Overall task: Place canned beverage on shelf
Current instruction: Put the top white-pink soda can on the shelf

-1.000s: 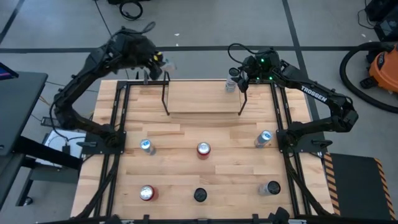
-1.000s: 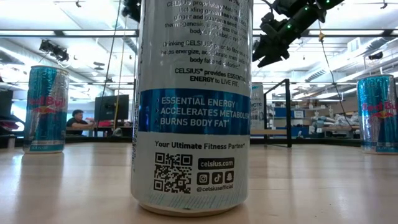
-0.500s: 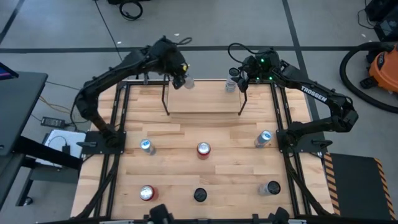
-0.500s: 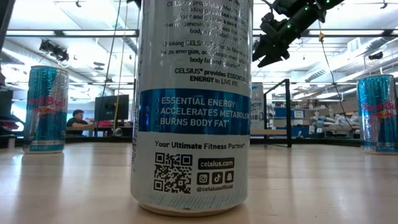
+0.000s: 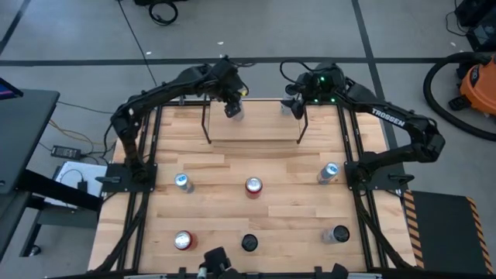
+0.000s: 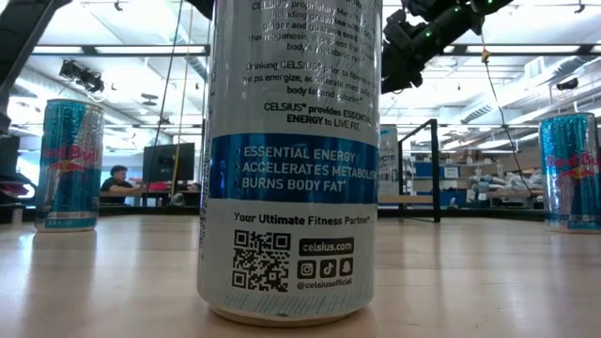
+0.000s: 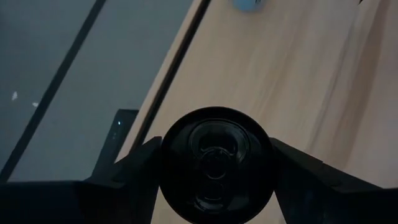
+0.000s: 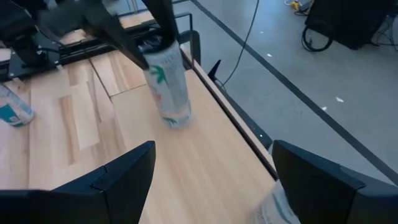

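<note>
A white can with green marks, its dark top facing the left wrist camera, is in my left gripper, which is shut on it over the far left part of the shelf. The shelf is a light-wood platform with black upright rods, at the table's far side. Another can stands on the shelf's far right part. My right gripper hovers open just beside and above that can, touching nothing. My left gripper pinches the can between its two fingers, on opposite sides of the wall just below the top rim. The fingers slant down from above and from the table's left. The can hangs tilted below them, its base close over the shelf plank; I cannot tell whether it touches.
Several cans stand on the table in front of the shelf: silver-blue ones, a red one, and a near row. A large white can fills the low view.
My left gripper has swung from beyond the table's far left corner toward the right and come down over the shelf's far left part, tipping further downward, with the can still shut in it.
</note>
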Robot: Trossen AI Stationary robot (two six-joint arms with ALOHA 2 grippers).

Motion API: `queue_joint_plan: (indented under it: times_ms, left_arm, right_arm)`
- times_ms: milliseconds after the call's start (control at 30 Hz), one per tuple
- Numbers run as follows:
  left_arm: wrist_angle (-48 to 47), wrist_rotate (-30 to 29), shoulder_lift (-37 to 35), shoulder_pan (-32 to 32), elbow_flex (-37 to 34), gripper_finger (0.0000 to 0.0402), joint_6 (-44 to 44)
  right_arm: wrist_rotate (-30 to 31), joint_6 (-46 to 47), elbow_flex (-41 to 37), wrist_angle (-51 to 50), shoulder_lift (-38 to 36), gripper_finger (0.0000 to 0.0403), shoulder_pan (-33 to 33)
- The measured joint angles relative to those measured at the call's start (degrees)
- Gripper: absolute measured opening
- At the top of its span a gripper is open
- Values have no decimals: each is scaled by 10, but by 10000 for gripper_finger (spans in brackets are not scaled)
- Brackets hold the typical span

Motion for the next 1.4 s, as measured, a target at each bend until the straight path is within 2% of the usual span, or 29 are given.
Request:
queue_joint_plan:
  times_ms: [167,600,900,1400]
  left_arm:
    - [6,0,18,0,0,257,21]
    - [15,0,14,1,0,257,40]
    - [15,0,14,0,0,286,51]
    - [12,0,14,0,0,290,51]
  right_arm:
    - [1,-4,0,2,8,332,6]
    - [2,-10,0,4,8,332,7]
    - [2,-10,0,5,8,332,7]
    - [2,-10,0,5,8,332,7]
